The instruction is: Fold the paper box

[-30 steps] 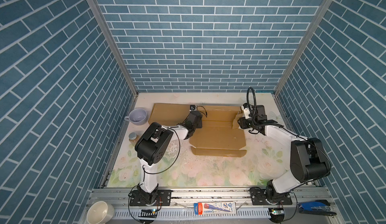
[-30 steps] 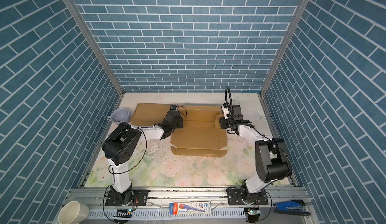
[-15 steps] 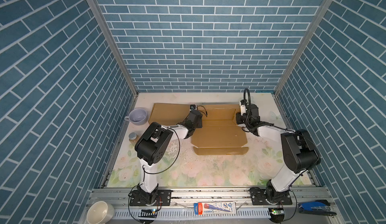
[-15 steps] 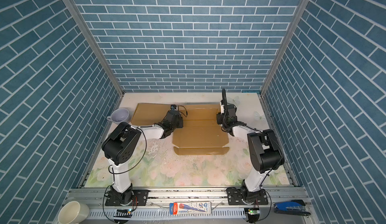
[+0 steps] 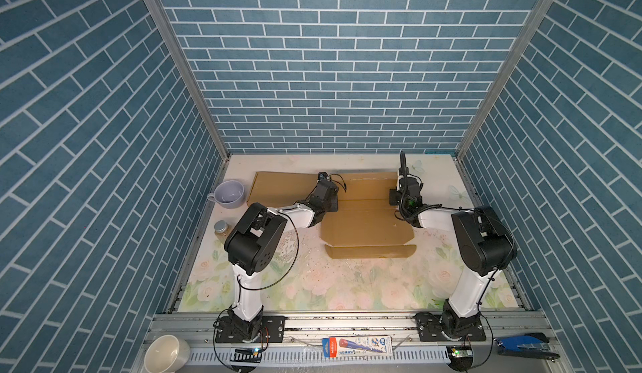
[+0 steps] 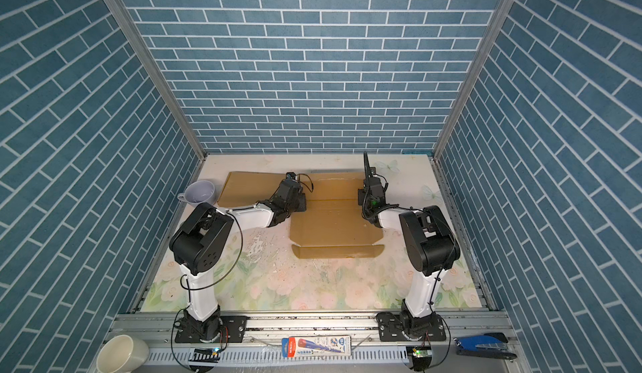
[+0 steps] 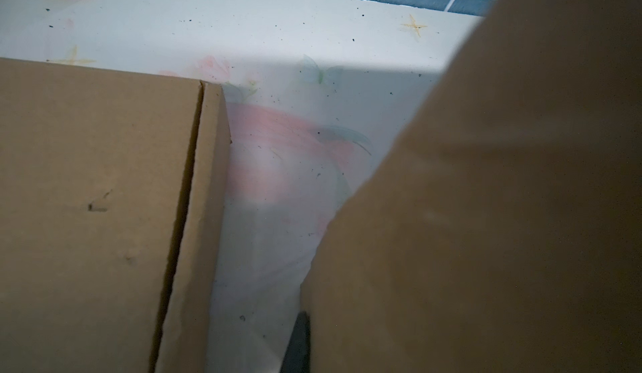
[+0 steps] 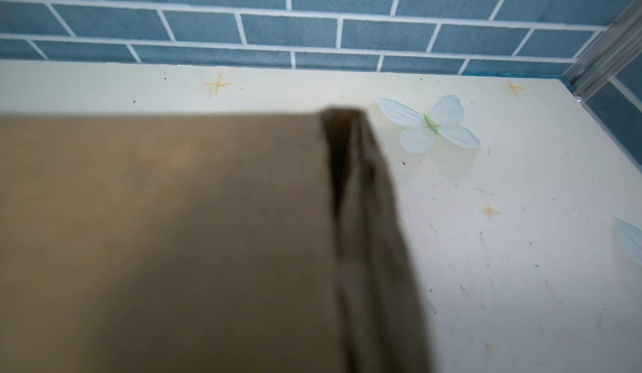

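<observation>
The paper box (image 5: 364, 218) (image 6: 333, 225) is a partly folded brown cardboard blank lying mid-table, its front flap creased upward. At its left edge sits my left gripper (image 5: 331, 201) (image 6: 301, 203), shut on the left flap. In the left wrist view that flap (image 7: 503, 215) rises close to the camera, with one dark finger (image 7: 298, 343) beside it. My right gripper (image 5: 393, 199) (image 6: 361, 199) is at the box's right edge and shut on the right flap (image 8: 173, 242). That flap fills the right wrist view and hides the fingers.
A flat cardboard sheet (image 5: 281, 188) (image 7: 87, 215) lies at the back left, next to a lavender cup (image 5: 229, 194). A small jar (image 5: 221, 228) stands near the left wall. On the front rail are a white mug (image 5: 166, 355), a packaged tool (image 5: 357, 345) and a blue stapler (image 5: 524, 343).
My right gripper moved left onto the box's right edge and closed on the flap. The left gripper kept its hold and did not move.
</observation>
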### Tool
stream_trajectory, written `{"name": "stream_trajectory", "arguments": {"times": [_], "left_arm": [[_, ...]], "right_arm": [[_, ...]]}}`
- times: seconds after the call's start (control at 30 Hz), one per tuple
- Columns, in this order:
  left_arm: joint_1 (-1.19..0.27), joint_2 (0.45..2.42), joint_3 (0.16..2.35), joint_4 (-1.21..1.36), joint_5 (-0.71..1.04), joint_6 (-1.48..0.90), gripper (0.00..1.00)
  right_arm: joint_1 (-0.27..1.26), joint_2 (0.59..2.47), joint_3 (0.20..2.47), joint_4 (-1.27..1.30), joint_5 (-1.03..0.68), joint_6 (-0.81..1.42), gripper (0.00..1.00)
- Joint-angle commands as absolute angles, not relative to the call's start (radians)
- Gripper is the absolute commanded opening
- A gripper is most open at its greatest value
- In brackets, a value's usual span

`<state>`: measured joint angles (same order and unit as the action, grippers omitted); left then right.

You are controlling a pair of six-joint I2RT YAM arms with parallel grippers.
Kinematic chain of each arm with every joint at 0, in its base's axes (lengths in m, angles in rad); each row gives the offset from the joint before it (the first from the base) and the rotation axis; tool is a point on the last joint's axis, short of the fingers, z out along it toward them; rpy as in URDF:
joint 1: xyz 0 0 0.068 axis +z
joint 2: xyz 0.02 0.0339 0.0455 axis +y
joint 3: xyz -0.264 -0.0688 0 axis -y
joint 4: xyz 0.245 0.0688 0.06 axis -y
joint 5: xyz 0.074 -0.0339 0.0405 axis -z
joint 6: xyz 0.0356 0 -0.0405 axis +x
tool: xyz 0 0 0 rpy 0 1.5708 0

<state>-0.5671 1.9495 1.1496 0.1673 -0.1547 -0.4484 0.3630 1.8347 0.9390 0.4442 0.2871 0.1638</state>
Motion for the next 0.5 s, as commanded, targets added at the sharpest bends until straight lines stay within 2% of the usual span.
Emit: {"name": "stream_trajectory", "arguments": {"times": [0.0,0.23,0.47], "left_arm": [[-0.566,1.940,1.192,0.066,-0.146,-0.473,0.00],[-0.562,1.899,1.282,-0.126,-0.140,-0.497,0.00],[-0.559,1.923,1.458,-0.416,-0.106,-0.452,0.00]], "right_arm": [[0.367,1.827,1.020,0.314,0.437,0.199,0.00],[0.369,1.730,1.152,-0.150,0.486,0.225,0.00],[0.369,1.756,1.447,-0.788,0.329,0.293,0.00]]}}
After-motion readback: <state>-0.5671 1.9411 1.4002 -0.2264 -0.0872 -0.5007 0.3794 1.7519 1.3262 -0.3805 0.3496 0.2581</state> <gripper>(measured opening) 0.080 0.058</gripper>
